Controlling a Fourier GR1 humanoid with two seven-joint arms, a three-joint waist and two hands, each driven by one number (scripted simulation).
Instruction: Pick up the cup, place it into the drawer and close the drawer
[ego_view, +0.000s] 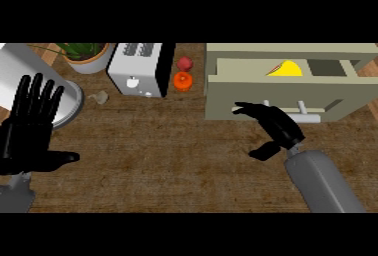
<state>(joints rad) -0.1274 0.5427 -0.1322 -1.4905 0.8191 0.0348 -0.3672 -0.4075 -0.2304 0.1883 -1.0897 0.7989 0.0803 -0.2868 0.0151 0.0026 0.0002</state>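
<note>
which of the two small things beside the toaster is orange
The orange one nearer the view's lower edge; the red one sits just behind it.

The left hand (29, 131) shows at the view's left edge, open, back toward the view, its fingers (38, 95) straight and pointing up, thumb jutting out to the side below them. The right hand (277, 126) reaches up from its grey forearm, fingers extended ahead, thumb hanging back beneath them.
</note>
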